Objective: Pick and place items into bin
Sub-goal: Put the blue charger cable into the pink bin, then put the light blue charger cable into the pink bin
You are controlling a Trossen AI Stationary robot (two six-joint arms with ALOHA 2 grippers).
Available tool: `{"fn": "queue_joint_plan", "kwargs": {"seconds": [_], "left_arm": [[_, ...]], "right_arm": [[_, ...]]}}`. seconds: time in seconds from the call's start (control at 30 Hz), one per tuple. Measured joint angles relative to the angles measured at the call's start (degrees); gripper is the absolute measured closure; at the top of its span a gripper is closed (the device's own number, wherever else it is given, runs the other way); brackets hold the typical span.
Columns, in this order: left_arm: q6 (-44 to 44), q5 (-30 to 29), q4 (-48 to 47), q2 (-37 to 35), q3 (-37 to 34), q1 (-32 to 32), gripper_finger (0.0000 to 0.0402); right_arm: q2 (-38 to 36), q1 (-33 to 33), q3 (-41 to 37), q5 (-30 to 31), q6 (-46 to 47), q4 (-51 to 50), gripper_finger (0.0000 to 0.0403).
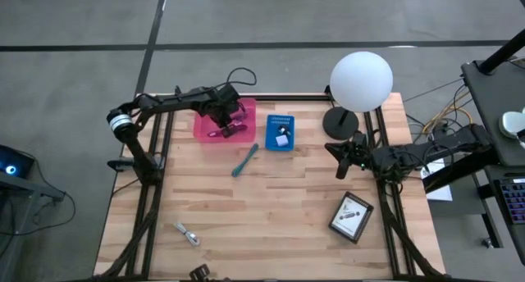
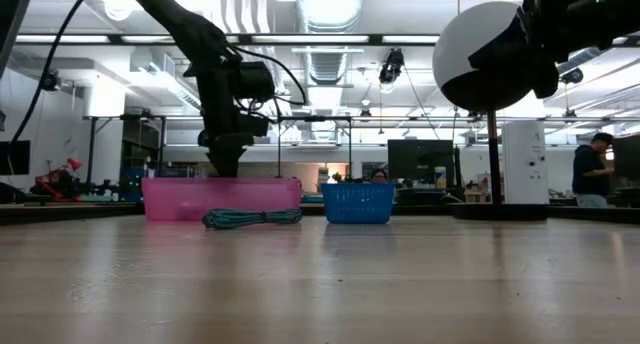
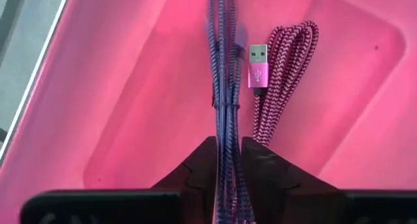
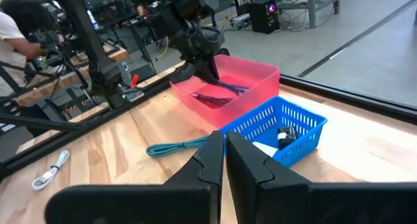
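Note:
A pink bin [image 1: 215,126] stands at the table's far left. My left gripper [image 3: 228,146] reaches down into it, shut on a bundled purple braided cable [image 3: 223,68]. A bundled magenta cable [image 3: 283,74] with a USB plug lies on the bin's floor beside it. A teal bundled cable [image 1: 244,160] lies flat on the table near the bin. A white cable [image 1: 187,234] lies at the near left. My right gripper [image 1: 340,159] hovers shut and empty above the table's right side, beside the lamp's base. My left gripper pinches one end of the purple cable bundle [image 3: 225,129] between its two fingers, several strands together. The fingers slant down into the bin and lie along the bundle. The bundle runs straight out ahead of the fingers over the bin's floor; whether its far end rests there I cannot tell.
A blue basket [image 1: 280,133] with small items stands right of the bin. A white globe lamp [image 1: 361,81] on a black base stands at the far right. A black box with a white card [image 1: 351,217] lies at the near right. The table's middle is bare wood.

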Motion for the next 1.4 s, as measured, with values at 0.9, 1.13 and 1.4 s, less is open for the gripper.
{"fn": "queue_joint_plan", "kwargs": {"seconds": [0.9, 1.13, 1.4], "left_arm": [[-12.81, 32.28, 7.2, -9.68, 1.05, -13.03, 0.0303], [-27.48, 5.75, 7.57, -10.95, 1.26, -20.06, 0.0303], [-33.59, 6.69, 7.8, -10.68, 0.91, -21.65, 0.0287]], "right_arm": [[0.12, 0.0, 1.14, 0.33, -0.24, -0.07, 0.0394], [0.14, 0.0, 1.14, 0.31, -0.24, -0.11, 0.0394], [0.16, 0.0, 1.11, 0.31, -0.24, -0.22, 0.0394]]}}
